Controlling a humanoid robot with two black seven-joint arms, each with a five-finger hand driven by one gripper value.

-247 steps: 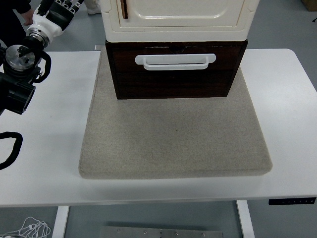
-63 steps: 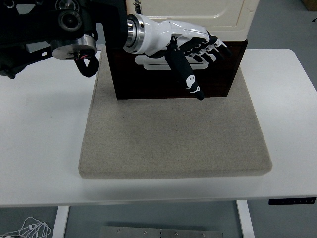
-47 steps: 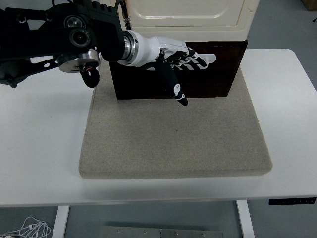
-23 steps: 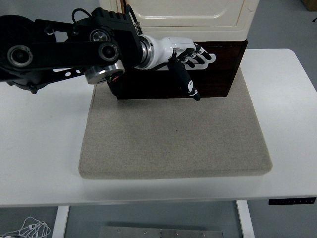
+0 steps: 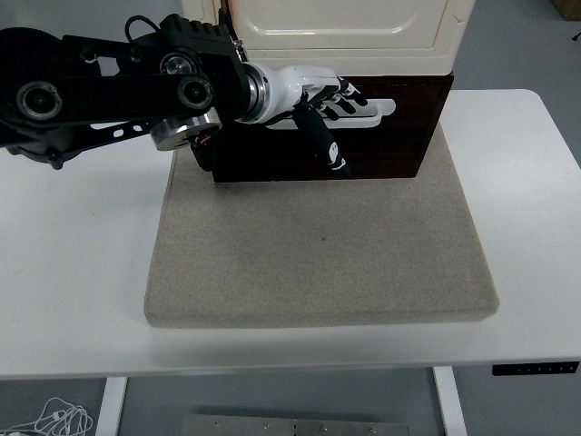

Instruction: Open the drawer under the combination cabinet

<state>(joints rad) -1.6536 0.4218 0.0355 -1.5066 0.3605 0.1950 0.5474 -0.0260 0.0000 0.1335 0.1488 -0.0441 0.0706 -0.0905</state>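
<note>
Though shut, dark drawer (image 5: 390, 136), white handle (image 5: 377, 111)

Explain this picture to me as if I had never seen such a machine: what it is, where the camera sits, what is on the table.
The camera sits high on a humanoid robot, looking down over a white table. The black arm from the left ends in a white five-fingered left hand. Its fingers are open in front of the white handle of a dark wooden drawer; the thumb points down. The drawer looks closed. Above it stands a cream cabinet, and both rest on a grey mat. The right arm is out of view.
</note>
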